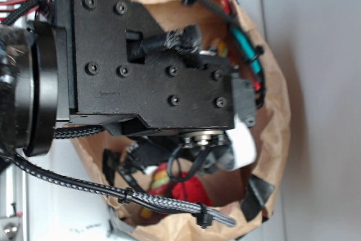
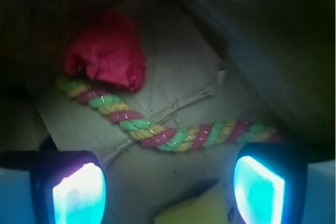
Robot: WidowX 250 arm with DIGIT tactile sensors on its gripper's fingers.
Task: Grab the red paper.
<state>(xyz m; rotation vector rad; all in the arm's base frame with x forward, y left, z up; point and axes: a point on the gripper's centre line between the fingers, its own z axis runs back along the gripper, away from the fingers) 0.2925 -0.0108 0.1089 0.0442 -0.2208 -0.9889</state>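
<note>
The red paper [image 2: 107,56] is a wrinkled bright red wad on the bag's floor at the upper left of the wrist view; a part of it shows in the exterior view [image 1: 189,190] below the arm. My gripper [image 2: 168,190] is open and empty, its two glowing pads [image 2: 79,195] wide apart at the bottom of the wrist view. The red paper lies well ahead and to the left of the jaws, apart from them. In the exterior view the arm's black body hides the jaws.
A red, green and yellow twisted rope [image 2: 173,132] lies across the floor between the jaws and the paper. A yellow sponge wedge [image 2: 194,208] sits between the pads at the bottom. The brown paper bag's walls [image 1: 279,111] close in all round.
</note>
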